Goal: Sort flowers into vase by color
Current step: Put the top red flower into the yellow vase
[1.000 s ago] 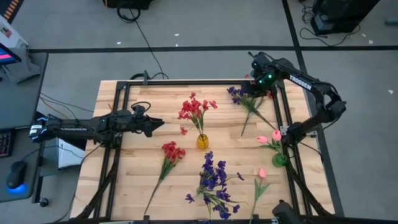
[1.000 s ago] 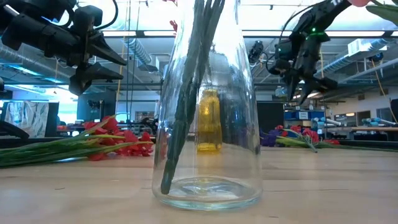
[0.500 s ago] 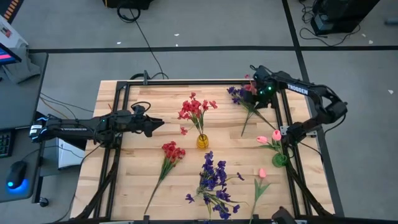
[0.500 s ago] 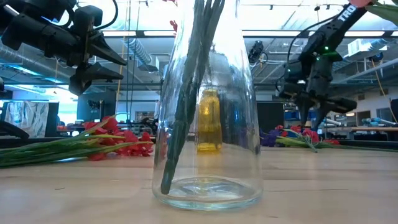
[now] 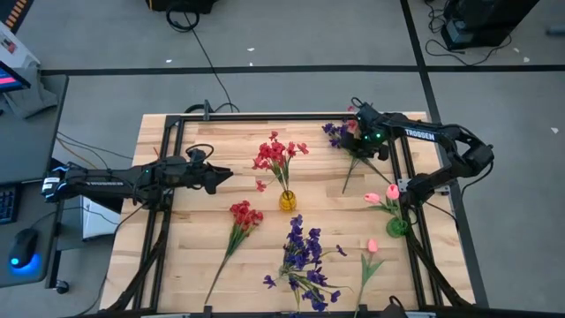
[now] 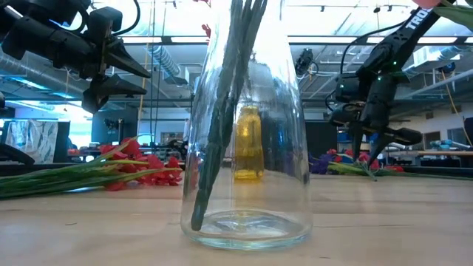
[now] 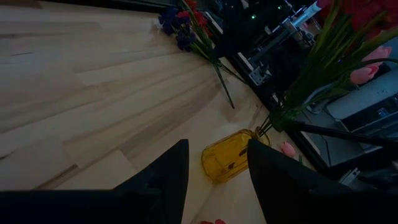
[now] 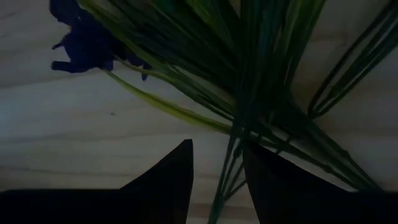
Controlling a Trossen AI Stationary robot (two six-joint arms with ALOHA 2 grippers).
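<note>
A purple-bloomed sprig (image 5: 338,134), with a bit of red beside it, lies on the wood at the far right, its green stems (image 8: 231,143) fanned toward the near side. My right gripper (image 5: 361,148) points steeply down over those stems. It is open, one finger on each side of the stem bundle, and I cannot see it touching. My left gripper (image 5: 228,177) hovers open at mid-left, aimed at the yellow vase (image 5: 288,201) that holds red flowers (image 5: 278,155). A green vase (image 5: 397,227) holds pink tulips (image 5: 380,198). A clear vase (image 6: 246,148) holds purple flowers (image 5: 302,254).
A loose red sprig (image 5: 243,216) lies left of centre, its stem running to the near edge. A loose pink tulip (image 5: 372,246) lies near right. A black frame rail (image 5: 395,163) runs along the table's right side, close to my right gripper. Bare wood lies at far left.
My right gripper has come down and toward the near edge onto the purple sprig's stems, rolling its wrist as it sank, and its fingers now straddle the stems. The sprig lies where it was.
</note>
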